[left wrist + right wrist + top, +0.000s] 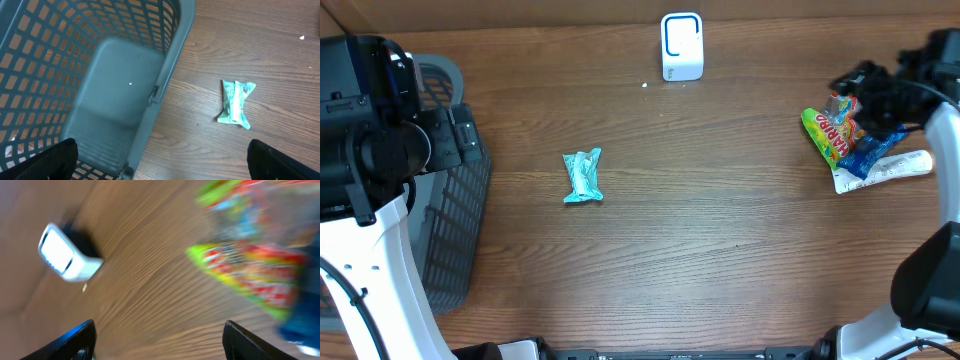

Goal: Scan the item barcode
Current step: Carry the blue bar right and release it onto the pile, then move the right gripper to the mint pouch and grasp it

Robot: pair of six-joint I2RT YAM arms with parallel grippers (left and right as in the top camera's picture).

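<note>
Wood-grain brown counter (720,250) carries everything you need to watch. The small white box-shaped barcode scanner (681,46) stands at the far edge, near the middle, with its window facing the near side. The crumpled teal plastic packet (583,176) lies flat on the open counter, nearer than the scanner and a little to its left, well apart from both arms and touching nothing else.

On your left, the grey plastic mesh basket (455,215) sits at the counter's left edge. The left gripper (165,162) hangs above the basket's right wall; it is released, its two dark fingers (50,160) spread to the lower corners of the left wrist view with nothing between them. From that camera you see the teal packet to the right of the basket, just beside it but not touching.

On your right, a loose pile of snack packs rests near the far right edge: a green and yellow sweets bag (825,135), a blue foil packet (872,152) overlapping it, and a long white packet (900,166) underneath on the near side. The right gripper (160,342) hovers over this pile. Its camera picture is badly blurred, yet you can make out the fingers standing wide apart and empty, so it is released, with the sweets bag ahead to the right and the scanner ahead to the left.
</note>
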